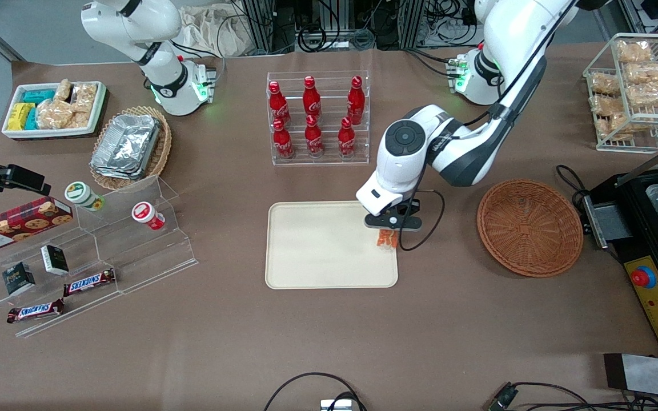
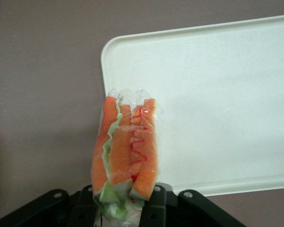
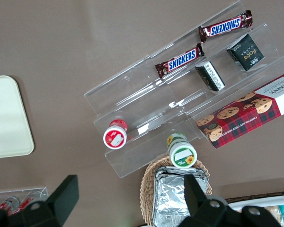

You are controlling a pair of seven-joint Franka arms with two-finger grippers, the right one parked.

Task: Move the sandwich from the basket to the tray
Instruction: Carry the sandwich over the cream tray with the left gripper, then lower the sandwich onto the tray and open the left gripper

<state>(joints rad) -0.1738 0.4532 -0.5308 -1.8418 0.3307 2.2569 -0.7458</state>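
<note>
My left arm's pincer [image 1: 390, 228] hangs over the tray [image 1: 317, 251], at the tray edge that faces the basket [image 1: 529, 227], pinching the sandwich [image 1: 387, 239] between its fingers. From the wrist camera I see the sandwich [image 2: 128, 151] clamped at one end by the black fingers [image 2: 151, 208], its orange and green filling showing through clear wrap, its free end reaching out over one straight edge of the tray [image 2: 217, 104] with the brown counter [image 2: 42, 94] beside it. The sandwich does not touch the tray but is held above it. The cream tray carries nothing else and sits mid-counter. The reddish-brown basket lies well apart from it toward the working arm's end of the counter, with nothing in it. Farther from the front camera than the tray, a clear rack holds red cola bottles [image 1: 313, 117]. Toward the parked arm's end, acrylic steps [image 1: 106, 245] carry Snickers bars [image 1: 89, 281] and small cups.
</note>
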